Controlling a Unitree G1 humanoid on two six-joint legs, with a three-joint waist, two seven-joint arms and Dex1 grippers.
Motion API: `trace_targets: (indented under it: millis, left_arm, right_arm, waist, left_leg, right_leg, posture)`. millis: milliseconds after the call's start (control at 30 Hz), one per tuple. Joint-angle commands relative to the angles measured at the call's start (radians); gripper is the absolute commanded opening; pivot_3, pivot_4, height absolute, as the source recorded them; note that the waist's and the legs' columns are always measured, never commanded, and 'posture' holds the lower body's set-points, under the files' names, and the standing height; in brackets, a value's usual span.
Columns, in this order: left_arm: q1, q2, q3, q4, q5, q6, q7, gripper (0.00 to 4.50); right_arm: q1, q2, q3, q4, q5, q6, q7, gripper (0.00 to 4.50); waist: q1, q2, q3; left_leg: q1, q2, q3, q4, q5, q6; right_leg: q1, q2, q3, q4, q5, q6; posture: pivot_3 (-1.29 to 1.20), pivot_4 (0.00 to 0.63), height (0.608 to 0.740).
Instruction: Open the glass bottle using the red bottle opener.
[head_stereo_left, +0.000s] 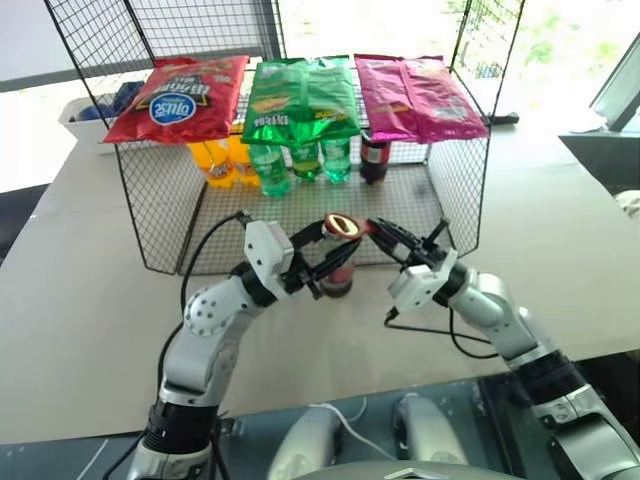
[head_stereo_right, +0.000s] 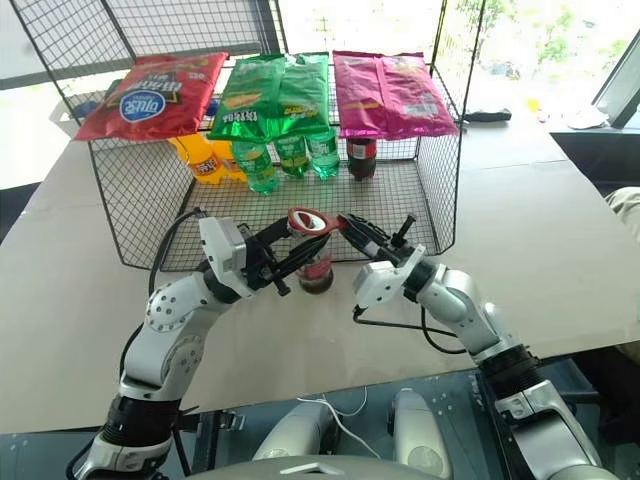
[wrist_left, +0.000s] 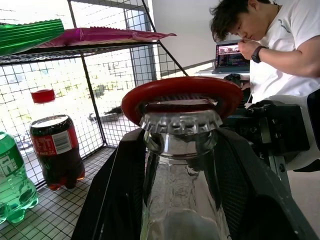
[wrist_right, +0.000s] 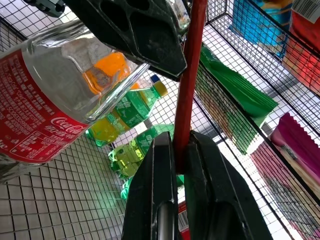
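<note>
left pincer: clamped around the glass bottle
right pincer: pinching the red bottle opener, ring over bottle's cap

Two arms of silver-grey metal, built of rounded segments with bulging joint housings; dark ribbed collars near the bases. White boxy wrist modules, black-trimmed. Black two-finger grippers: left gripper with broad, flat matte fingers; right gripper with long tapered fingers, seamed down the middle. Black cable looping from the left forearm to the wrist; another black cable slung beneath the right forearm.
</note>
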Motion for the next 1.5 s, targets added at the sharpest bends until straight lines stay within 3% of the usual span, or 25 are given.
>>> trace_targets:
  millis: [33, 300, 667, 1200, 1500]
  left_arm:
    - [-0.017, 0.002, -0.009, 0.013, 0.007, 0.01, 0.002, 1.54]
    - [-0.027, -0.014, -0.021, 0.056, 0.02, -0.01, 0.002, 1.54]
    - [-0.026, -0.022, -0.027, 0.093, 0.026, -0.04, -0.005, 1.54]
    - [-0.026, -0.017, -0.027, 0.108, 0.026, -0.051, -0.003, 1.54]
    - [-0.031, -0.023, -0.014, 0.1, 0.019, -0.042, 0.017, 1.54]
  right_arm:
    - [-0.037, 0.012, 0.08, 0.057, -0.107, -0.038, -0.009, 0.0]
    - [-0.189, -0.073, 0.008, 0.124, -0.214, -0.049, -0.147, 0.0]
    - [-0.289, -0.174, -0.015, 0.122, -0.15, -0.123, -0.117, 0.0]
    - [-0.32, -0.16, -0.079, 0.017, -0.081, -0.072, -0.074, 0.0]
    - [-0.221, -0.092, -0.093, 0.029, 0.119, 0.023, 0.004, 0.0]
  waist:
    - [0.0, -0.001, -0.001]
    - [0.0, -0.002, -0.002]
    - [0.0, -0.003, -0.002]
    - [0.001, -0.003, -0.002]
    - [0.001, -0.002, -0.002]
  left_leg:
    - [0.0, 0.0, 0.0, 0.0, 0.0, 0.0]
    - [0.0, 0.001, 0.0, 0.0, 0.002, -0.003]
    - [-0.001, 0.001, 0.0, -0.001, 0.001, -0.002]
    - [-0.001, 0.001, -0.001, -0.001, 0.001, -0.002]
    - [-0.001, 0.002, -0.001, -0.001, 0.001, -0.002]
  right_leg:
    - [0.0, 0.0, 0.0, 0.0, 0.0, 0.0]
    - [0.0, 0.001, 0.0, 0.0, 0.002, -0.002]
    - [0.0, 0.001, 0.0, -0.002, 0.001, -0.003]
    - [0.0, 0.001, -0.001, -0.002, 0.001, -0.003]
    - [0.0, 0.001, -0.001, -0.002, 0.001, -0.003]
  posture:
    - [0.0, 0.15, 0.734]
    - [0.0, 0.15, 0.734]
    - [0.0, 0.15, 0.734]
    - [0.0, 0.15, 0.734]
    - [0.0, 0.15, 0.734]
